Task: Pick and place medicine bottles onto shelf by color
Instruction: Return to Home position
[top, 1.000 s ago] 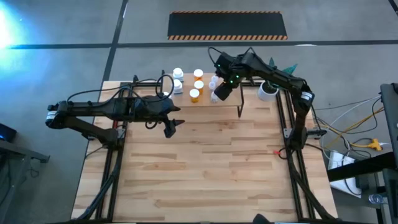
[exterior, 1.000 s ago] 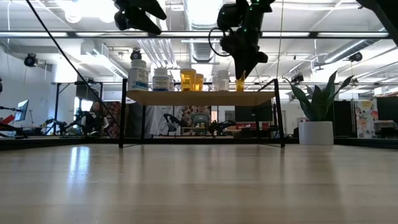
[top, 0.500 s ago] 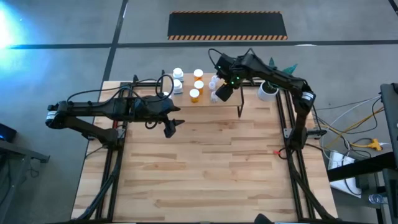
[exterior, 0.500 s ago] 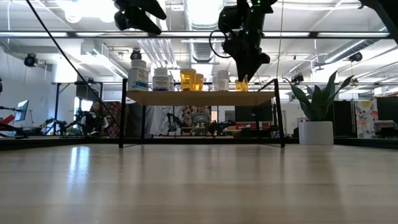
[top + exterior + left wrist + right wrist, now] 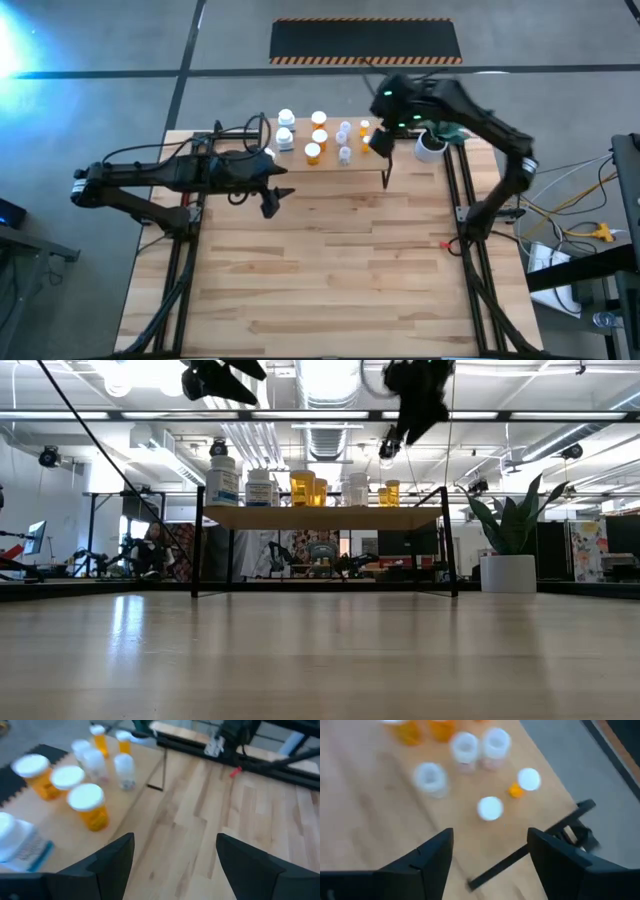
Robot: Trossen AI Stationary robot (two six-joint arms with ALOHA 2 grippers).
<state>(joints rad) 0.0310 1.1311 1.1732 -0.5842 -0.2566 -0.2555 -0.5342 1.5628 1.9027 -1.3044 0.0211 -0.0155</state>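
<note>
The left gripper (image 5: 175, 837) hovers over the table (image 5: 330, 260) just in front of the shelf's (image 5: 325, 517) left half, fingers apart and empty. Farther back, the right gripper (image 5: 490, 832) hangs above the shelf's right end, also spread wide (nothing between its fingers). On the shelf stand white bottles (image 5: 284, 137) at left, then orange bottles (image 5: 313, 152), clear bottles (image 5: 345, 154) and two small orange bottles (image 5: 528, 779) at right. A potted plant (image 5: 510, 550) sits past that end.
</note>
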